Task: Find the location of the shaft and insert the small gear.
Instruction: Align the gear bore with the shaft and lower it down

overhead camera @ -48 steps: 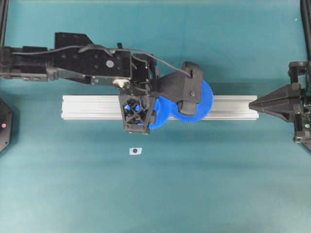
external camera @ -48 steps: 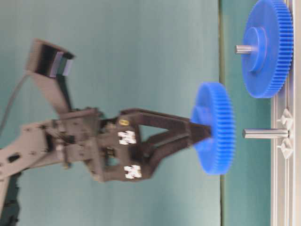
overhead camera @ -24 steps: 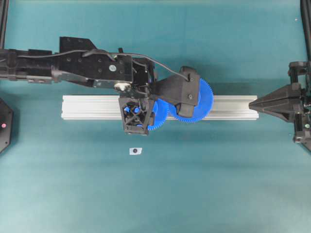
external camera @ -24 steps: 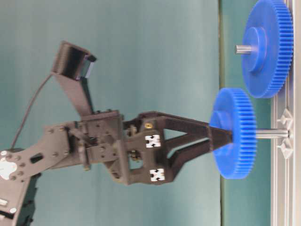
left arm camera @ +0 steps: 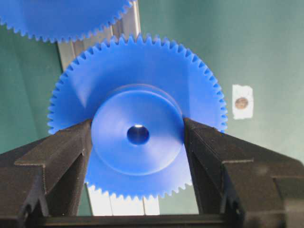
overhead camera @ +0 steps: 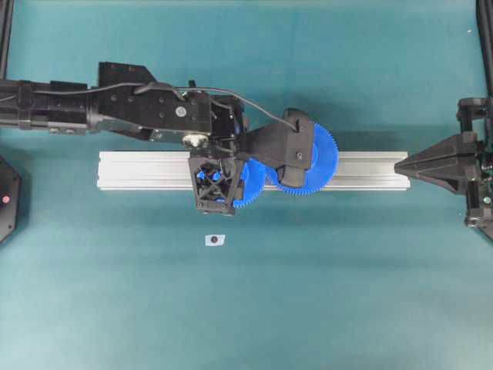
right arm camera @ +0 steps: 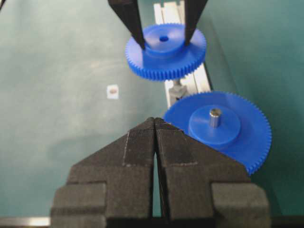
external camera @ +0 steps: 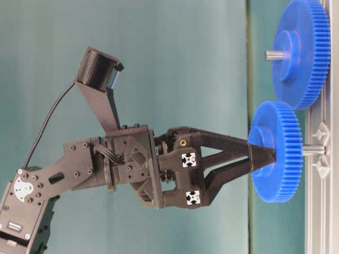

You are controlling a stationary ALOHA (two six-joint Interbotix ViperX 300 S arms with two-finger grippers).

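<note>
Small gear (external camera: 275,152) between left claw (external camera: 259,156) tips, hub clamped, seemingly partway down shaft (external camera: 313,150)

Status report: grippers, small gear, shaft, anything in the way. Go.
Left gripper shut on small gear by its hub. Right gripper shut, empty. Gear partway down shaft, not seated. Nothing in the way.

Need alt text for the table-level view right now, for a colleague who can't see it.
The left claw grips the small bright blue plastic gear by its hub, partway down the thin grey metal shaft on the grooved aluminium rail. A larger blue gear sits on its own pin beside it.
</note>
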